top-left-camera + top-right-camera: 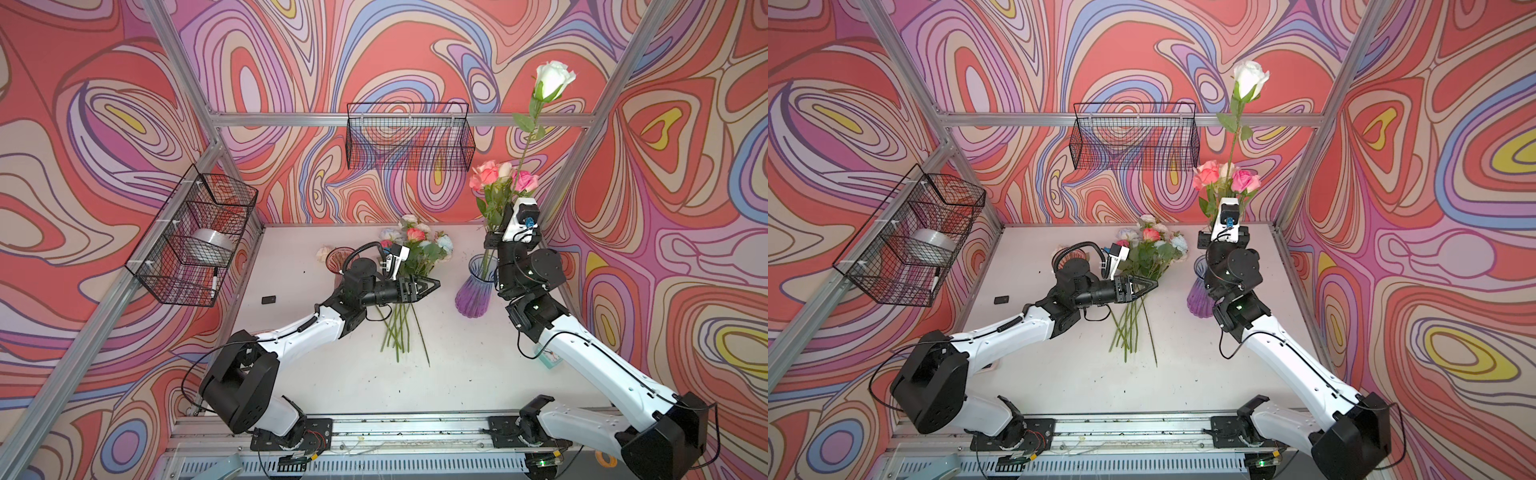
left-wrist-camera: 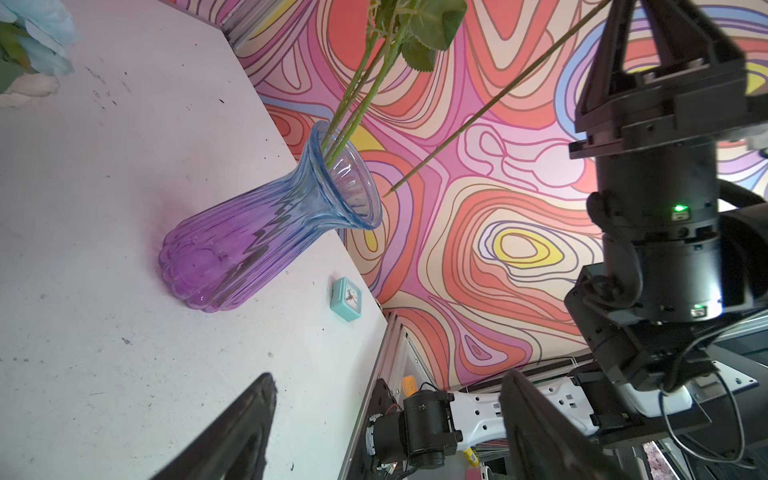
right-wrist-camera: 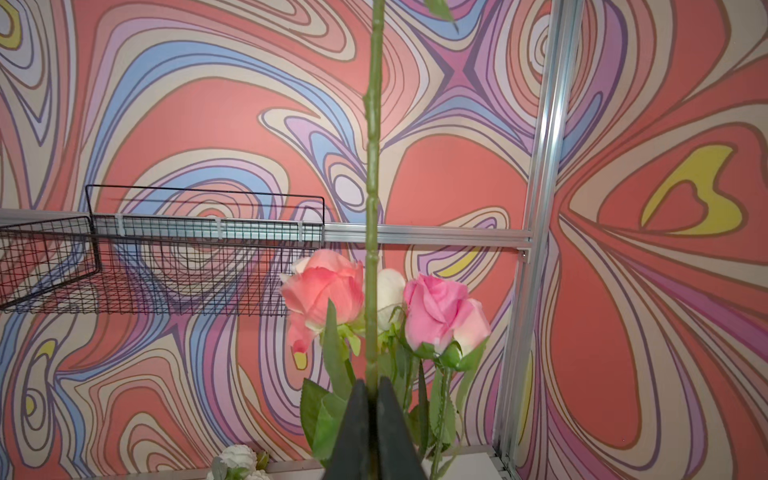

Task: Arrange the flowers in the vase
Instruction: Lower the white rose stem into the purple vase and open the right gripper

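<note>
well, a few roses point(image 1: 500, 178) stand in the purple vase point(image 1: 473, 295) on the right side of the table point(image 1: 478, 374). a white rose point(image 1: 552, 81) is upright above it, its stem pinched tight in the right gripper point(image 3: 372, 384), the cut end just outside the vase's rim. the other flowers point(image 1: 415, 253) lie bunched mid-table. the left gripper point(image 1: 430, 286) hangs over their stems, fingers spread, holding nothing.

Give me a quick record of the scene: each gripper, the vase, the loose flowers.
left gripper: open, empty, over loose flowers
right gripper: shut on white rose stem, bloom up
stem tip: near vase rim, not in yet
vase: purple, upright, holds pink, coral, cream roses
loose flowers: bunch lying on table
</note>
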Controlling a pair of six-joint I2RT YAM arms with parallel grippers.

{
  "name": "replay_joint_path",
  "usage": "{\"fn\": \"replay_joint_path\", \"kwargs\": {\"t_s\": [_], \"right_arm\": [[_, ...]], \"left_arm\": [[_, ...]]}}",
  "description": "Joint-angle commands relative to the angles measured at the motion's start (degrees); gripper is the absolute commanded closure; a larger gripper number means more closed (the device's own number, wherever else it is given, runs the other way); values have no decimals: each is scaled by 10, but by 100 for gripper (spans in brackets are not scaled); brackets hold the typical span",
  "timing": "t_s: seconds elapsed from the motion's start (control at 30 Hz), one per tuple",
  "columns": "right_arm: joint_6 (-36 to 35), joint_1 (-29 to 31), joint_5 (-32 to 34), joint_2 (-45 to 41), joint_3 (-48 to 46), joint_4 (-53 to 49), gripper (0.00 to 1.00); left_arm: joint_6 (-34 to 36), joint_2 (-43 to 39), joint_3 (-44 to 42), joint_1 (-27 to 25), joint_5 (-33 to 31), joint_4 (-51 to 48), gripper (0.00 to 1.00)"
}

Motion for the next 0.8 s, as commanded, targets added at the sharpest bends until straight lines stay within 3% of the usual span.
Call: {"fn": "replay_joint_path", "kwargs": {"t_s": [0.0,0.57,0.77], "right_arm": [[40,-19,9,-7,-12,16,100],[120,-45,20,12,-85,9,100],[154,-45,26,-12,-106,-52,100]], "left_arm": [[-2,1,11,-2,8,21,15],[14,-6,13,-10,1,0,14],[16,-3,13,-11,2,-2,14]]}}
